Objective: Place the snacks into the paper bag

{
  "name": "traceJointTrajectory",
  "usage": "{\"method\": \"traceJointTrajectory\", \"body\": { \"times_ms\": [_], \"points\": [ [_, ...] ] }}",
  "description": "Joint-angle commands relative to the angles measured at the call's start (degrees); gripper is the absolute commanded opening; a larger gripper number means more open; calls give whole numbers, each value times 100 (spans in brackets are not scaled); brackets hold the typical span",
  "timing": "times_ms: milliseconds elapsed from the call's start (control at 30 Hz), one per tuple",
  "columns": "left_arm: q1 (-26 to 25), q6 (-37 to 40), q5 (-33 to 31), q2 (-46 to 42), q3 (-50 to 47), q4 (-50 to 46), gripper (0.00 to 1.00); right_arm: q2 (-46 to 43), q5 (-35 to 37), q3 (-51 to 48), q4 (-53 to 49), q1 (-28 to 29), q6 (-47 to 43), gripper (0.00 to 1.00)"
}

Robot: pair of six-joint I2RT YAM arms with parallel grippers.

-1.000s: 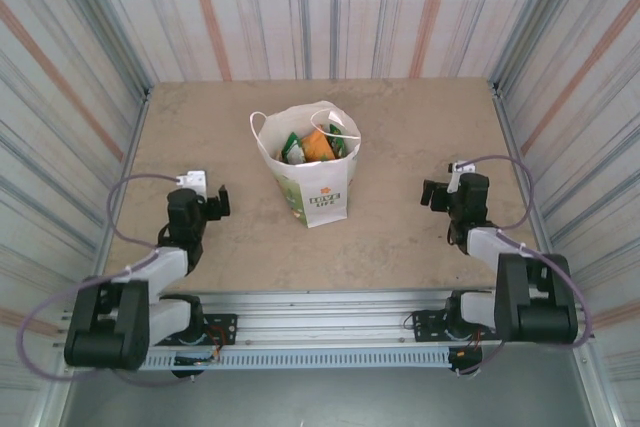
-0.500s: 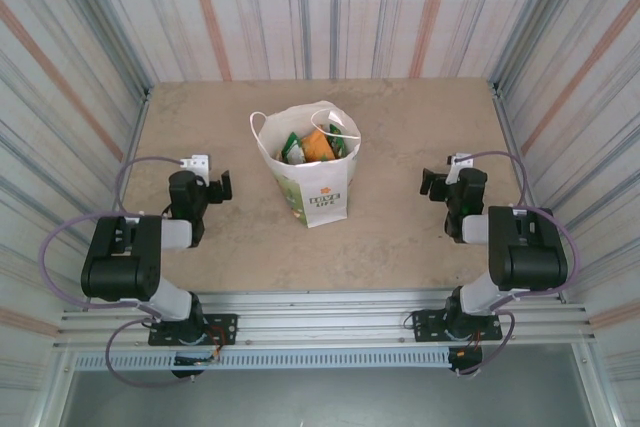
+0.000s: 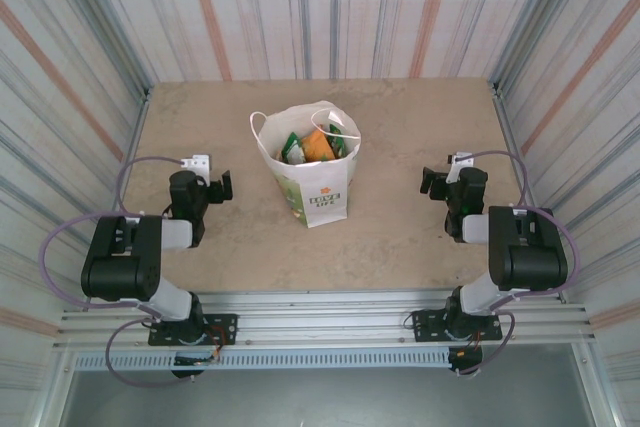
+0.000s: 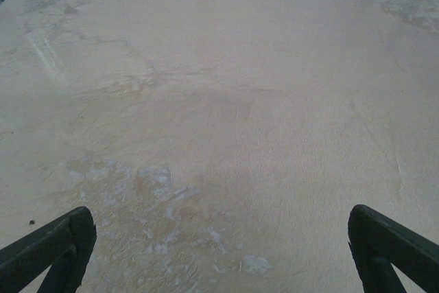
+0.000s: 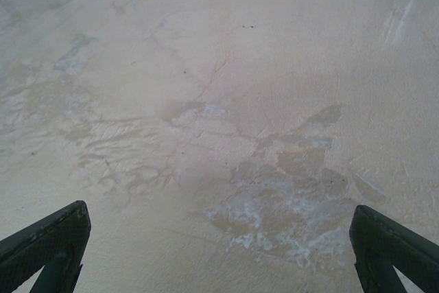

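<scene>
The white paper bag (image 3: 318,195) stands upright in the middle of the table, its mouth open. Inside it lie the snacks (image 3: 316,147): an orange packet with green ones beside it. My left gripper (image 3: 224,187) hovers low over the table to the left of the bag, open and empty. My right gripper (image 3: 428,185) hangs to the right of the bag, also open and empty. In the left wrist view the gripper (image 4: 223,252) has its black fingertips (image 4: 65,241) far apart over bare tabletop. The right wrist view shows that gripper (image 5: 219,252) the same way, fingertips (image 5: 384,245) wide apart.
Striped corrugated walls (image 3: 320,7) close the table on three sides. A metal rail (image 3: 320,307) runs along the near edge by the arm bases. Purple cables loop beside each arm. Worn pale patches (image 5: 288,204) mark the tabletop.
Between one second and half a second ago both arms swung forward a little over the table. Since then nothing has moved. The bag and its contents stay as they were.
</scene>
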Motion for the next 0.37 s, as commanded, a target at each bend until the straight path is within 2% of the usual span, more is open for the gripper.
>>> {"method": "traceJointTrajectory", "body": {
  "times_ms": [0, 333],
  "points": [
    [-33, 131, -34, -63, 90, 14, 99, 11, -79, 103, 76, -29, 98, 99],
    [-23, 139, 17, -61, 99, -4, 99, 7, -140, 93, 99, -71, 131, 99]
  ]
}}
